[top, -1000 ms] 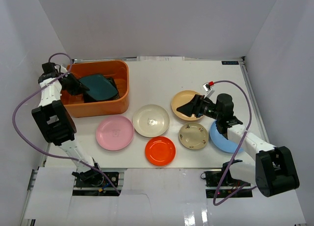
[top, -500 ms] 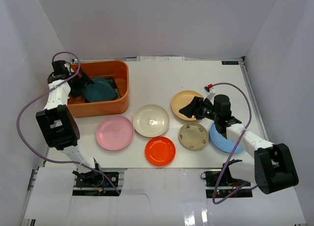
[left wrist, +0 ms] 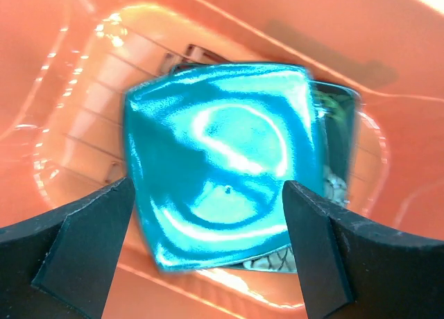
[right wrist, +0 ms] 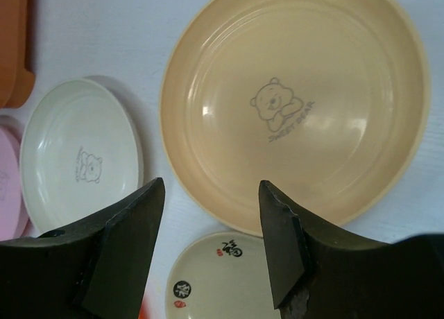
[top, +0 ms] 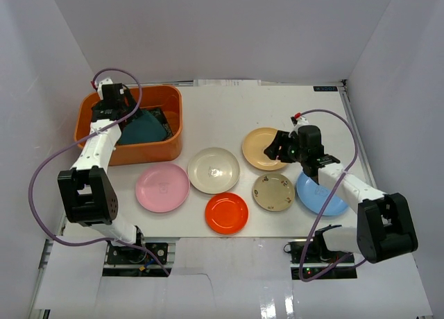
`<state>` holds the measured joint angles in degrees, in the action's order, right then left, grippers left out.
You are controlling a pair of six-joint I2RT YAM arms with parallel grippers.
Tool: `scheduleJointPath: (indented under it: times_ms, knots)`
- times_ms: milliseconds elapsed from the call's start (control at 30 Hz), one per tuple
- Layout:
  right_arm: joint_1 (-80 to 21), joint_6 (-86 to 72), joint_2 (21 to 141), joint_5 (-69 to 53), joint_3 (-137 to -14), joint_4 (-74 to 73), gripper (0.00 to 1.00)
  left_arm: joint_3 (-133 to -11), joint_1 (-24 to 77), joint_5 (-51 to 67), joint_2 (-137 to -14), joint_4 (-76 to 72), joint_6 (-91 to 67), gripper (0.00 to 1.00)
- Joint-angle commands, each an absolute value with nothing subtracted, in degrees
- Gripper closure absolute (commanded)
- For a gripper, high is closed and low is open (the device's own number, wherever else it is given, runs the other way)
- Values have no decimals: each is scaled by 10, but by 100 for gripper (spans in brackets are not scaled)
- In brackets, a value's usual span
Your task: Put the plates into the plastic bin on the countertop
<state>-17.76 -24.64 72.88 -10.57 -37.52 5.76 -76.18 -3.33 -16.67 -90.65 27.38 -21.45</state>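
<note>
The plastic bin (top: 170,144) stands at the back left of the countertop (top: 229,111). Inside it a dark teal plate (top: 144,128) (left wrist: 222,159) rests on a black floral plate (left wrist: 341,135). My left gripper (top: 119,119) (left wrist: 207,194) hangs open above the teal plate and holds nothing. On the countertop lie a pink plate (top: 162,187), a cream plate (top: 214,170), an orange-red plate (top: 226,213), a tan plate (top: 258,145) (right wrist: 298,104), a beige patterned plate (top: 272,191) (right wrist: 222,284) and a light blue plate (top: 326,197). My right gripper (top: 272,151) (right wrist: 211,188) is open, its fingers above the tan plate.
White walls close in the countertop on the left, back and right. The right forearm (top: 340,184) lies over the light blue plate. Purple cables (top: 41,173) loop beside both arms. In the right wrist view the bin's corner (right wrist: 12,48) shows at the far left.
My left gripper has opened and let go of the teal plate, which now lies in the bin, and has swung toward the bin's back. My right gripper's jaws have narrowed over the tan plate.
</note>
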Motion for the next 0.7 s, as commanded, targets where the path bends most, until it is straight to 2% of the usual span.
scheduleJointPath:
  times_ms: [0, 233, 367, 500, 600, 667]
  knots:
    - [-179, -197, 746, -16, -428, 12, 37, -758, -34, -208, -898, 256, -193, 2]
    - [-179, -186, 770, 52, -450, 1, 31, -749, -35, -214, -918, 266, -200, 2]
    - [-155, -176, 793, 90, -473, -34, 29, -734, -34, -193, -869, 230, -217, 2]
    - [-138, -185, 793, 110, -477, -47, 29, -721, -6, -139, -756, 164, -210, 2]
    - [-137, -199, 760, 138, -463, -63, 34, -723, 104, -123, -714, 157, -206, 2]
    - [-136, -205, 725, 152, -440, -74, 37, -707, 159, -113, -701, 157, -205, 7]
